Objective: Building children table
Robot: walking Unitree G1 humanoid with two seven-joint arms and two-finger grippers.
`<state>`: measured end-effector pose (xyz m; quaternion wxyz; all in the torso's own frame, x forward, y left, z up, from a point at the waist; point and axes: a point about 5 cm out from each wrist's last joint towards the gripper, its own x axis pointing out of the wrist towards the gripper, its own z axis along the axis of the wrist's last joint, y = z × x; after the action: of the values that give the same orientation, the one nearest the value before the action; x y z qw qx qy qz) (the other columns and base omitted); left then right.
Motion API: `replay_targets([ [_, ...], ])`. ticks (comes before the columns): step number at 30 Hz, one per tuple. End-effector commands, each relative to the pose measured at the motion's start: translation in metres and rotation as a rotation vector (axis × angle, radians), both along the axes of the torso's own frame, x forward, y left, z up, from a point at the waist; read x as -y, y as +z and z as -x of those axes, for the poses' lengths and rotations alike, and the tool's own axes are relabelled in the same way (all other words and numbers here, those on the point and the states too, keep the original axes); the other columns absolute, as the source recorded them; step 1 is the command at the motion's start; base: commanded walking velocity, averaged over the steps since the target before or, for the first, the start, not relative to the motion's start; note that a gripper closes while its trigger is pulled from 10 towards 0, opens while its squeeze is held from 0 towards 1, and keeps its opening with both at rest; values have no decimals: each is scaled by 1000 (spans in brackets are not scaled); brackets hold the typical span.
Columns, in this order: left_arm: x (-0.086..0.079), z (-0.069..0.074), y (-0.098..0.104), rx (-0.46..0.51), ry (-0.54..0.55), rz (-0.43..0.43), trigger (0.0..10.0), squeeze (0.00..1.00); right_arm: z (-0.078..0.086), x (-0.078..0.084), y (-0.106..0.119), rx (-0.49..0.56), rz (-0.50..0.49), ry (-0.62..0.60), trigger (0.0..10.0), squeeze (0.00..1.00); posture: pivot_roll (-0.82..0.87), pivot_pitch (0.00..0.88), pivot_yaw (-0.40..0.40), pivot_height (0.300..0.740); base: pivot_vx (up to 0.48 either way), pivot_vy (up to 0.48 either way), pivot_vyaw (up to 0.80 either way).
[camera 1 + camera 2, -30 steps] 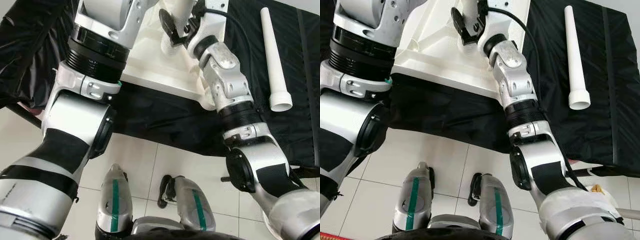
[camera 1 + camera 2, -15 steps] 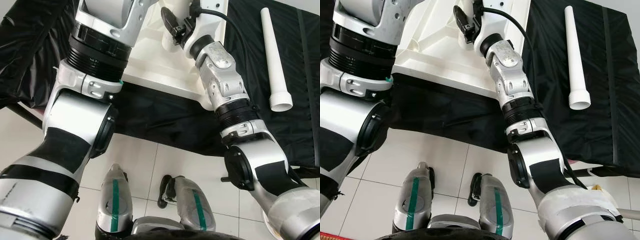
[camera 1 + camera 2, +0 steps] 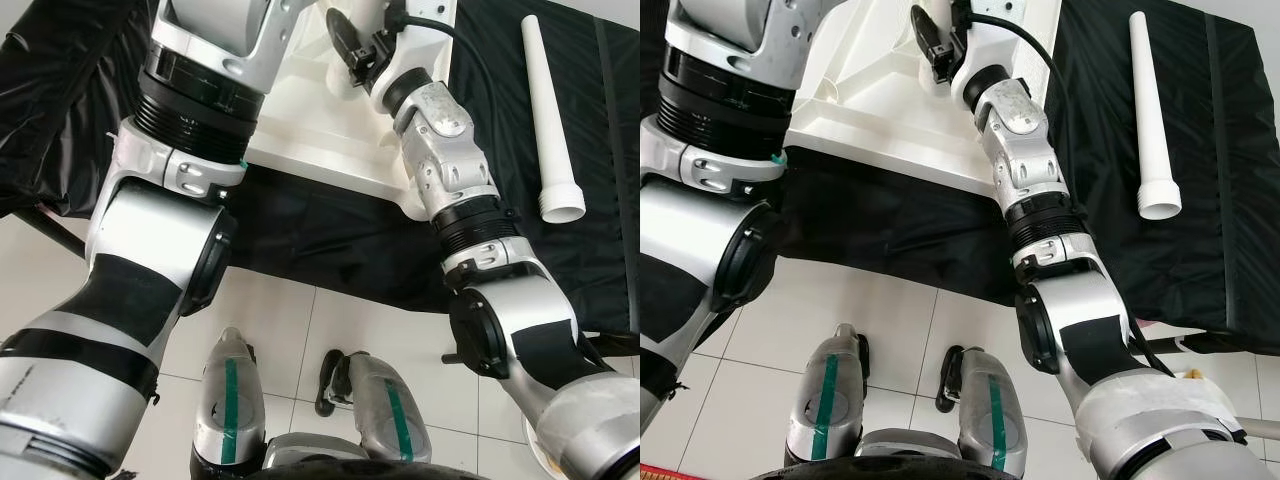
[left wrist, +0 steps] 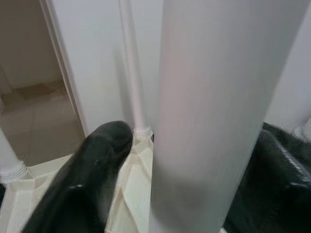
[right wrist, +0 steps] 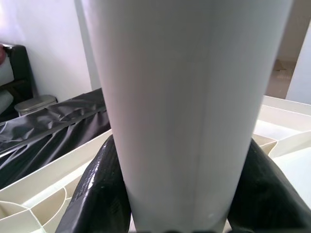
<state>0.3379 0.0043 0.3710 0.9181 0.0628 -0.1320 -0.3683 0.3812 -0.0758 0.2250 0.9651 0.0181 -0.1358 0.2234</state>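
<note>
Left wrist view: my left gripper (image 4: 160, 160) clamps one upright white plastic table leg (image 4: 218, 111); beyond it, two further legs already stand in corner sockets. The upturned white plastic tabletop (image 3: 320, 120) lies on the black sheet (image 3: 330, 235). My right gripper (image 5: 177, 194) closes around the same leg, near its socket. A spare white tapered leg (image 3: 548, 120) lies well apart on my right, not yet fitted.

A smooth matt plastic leg (image 5: 189, 111) is clamped between glossy black fingers (image 5: 97, 194) (crinkled shiny sheet (image 5: 43, 141) beside).
</note>
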Motion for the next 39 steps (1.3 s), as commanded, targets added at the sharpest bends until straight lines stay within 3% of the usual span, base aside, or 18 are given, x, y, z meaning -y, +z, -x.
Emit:
replay_targets([
  [1, 4, 8, 5, 20, -78, 42, 10000, 1000, -2, 1, 7, 14, -25, -15, 10000, 0, 127, 48, -59, 740, 0, 0, 0],
  [5, 3, 14, 9, 6, -156, 119, 10000, 1000, -5, 8, 9, 3, -52, -54, 10000, 0, 129, 52, -60, 740, 0, 0, 0],
  [12, -5, 15, 14, 36, -147, 201, 10000, 1000, -7, 16, 8, -16, -71, -95, 10000, 0, 128, 57, -62, 740, 0, 0, 0],
  [13, -9, 15, 15, 36, -141, 220, 10000, 686, -8, 17, 8, -18, -72, -102, 10000, 0, 128, 58, -62, 740, 0, 0, 0],
  [14, -13, 15, 14, 37, -131, 238, 10000, 0, -8, 19, 8, -21, -75, -110, 10000, 0, 128, 60, -63, 740, 0, 0, 0],
  [23, -42, 7, -6, 25, -8, 248, 10000, 0, -7, 38, 2, -47, -84, -189, 10000, 0, 129, 57, -70, 740, 0, 0, 0],
  [25, -52, 4, -21, 9, 48, 214, 10000, 0, -8, 51, -2, -54, -78, -229, 10000, 0, 126, 55, -72, 740, 0, 0, 0],
  [30, -59, 0, -37, -23, 93, 196, 10000, 0, -7, 63, -4, -54, -87, -267, 10000, 0, 125, 55, -74, 740, 0, 0, 0],
  [35, -63, -1, -76, -70, 156, 136, 10000, 0, 0, 70, -5, -45, -86, -284, 10000, 0, 117, 48, -77, 740, 0, 0, 0],
  [39, -64, -1, -90, -68, 196, 93, 10000, 0, 4, 71, -6, -45, -88, -289, 10000, 0, 112, 40, -78, 740, 0, 0, 0],
])
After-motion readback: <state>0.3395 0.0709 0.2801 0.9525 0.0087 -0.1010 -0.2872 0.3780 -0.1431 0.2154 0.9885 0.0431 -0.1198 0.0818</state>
